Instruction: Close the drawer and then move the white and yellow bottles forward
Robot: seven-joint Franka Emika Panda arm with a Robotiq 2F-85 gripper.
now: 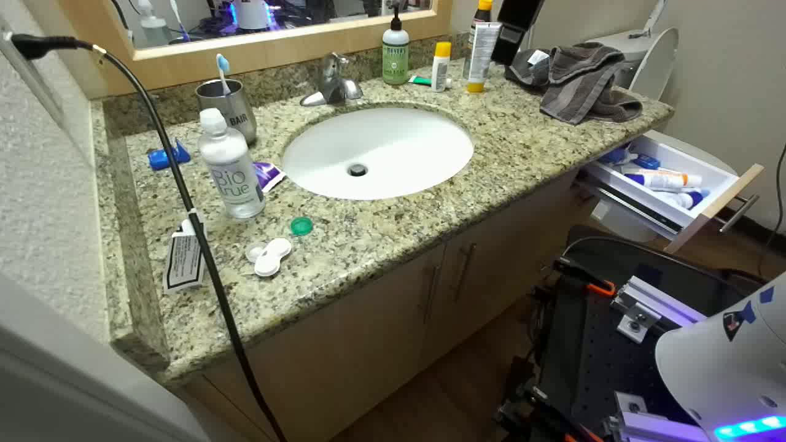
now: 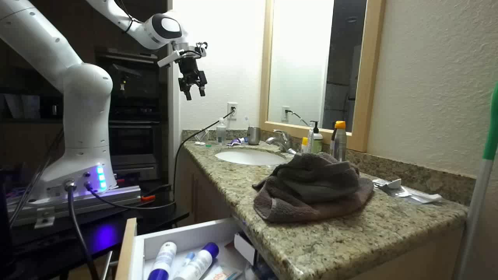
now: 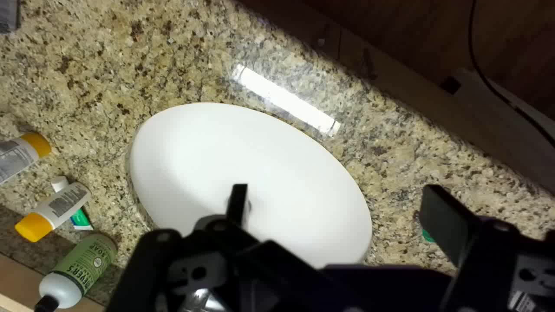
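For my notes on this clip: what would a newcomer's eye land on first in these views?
Probably the drawer, which stands pulled out from under the counter, with white, blue-capped containers inside. Next might come the crumpled dark towel heaped on that counter near it. The gripper also stands out: it hangs open in the air in an exterior view, and the wrist view shows the white sink below it.

Wood-fronted, white-walled drawer [image 1: 726,197] stands open. Small, white, yellow-capped cylindrical bottle [image 1: 440,69] stands upright on speckled stone countertop [image 1: 374,230]; white, yellow-capped tube [image 1: 483,56] stands cap-down near it.
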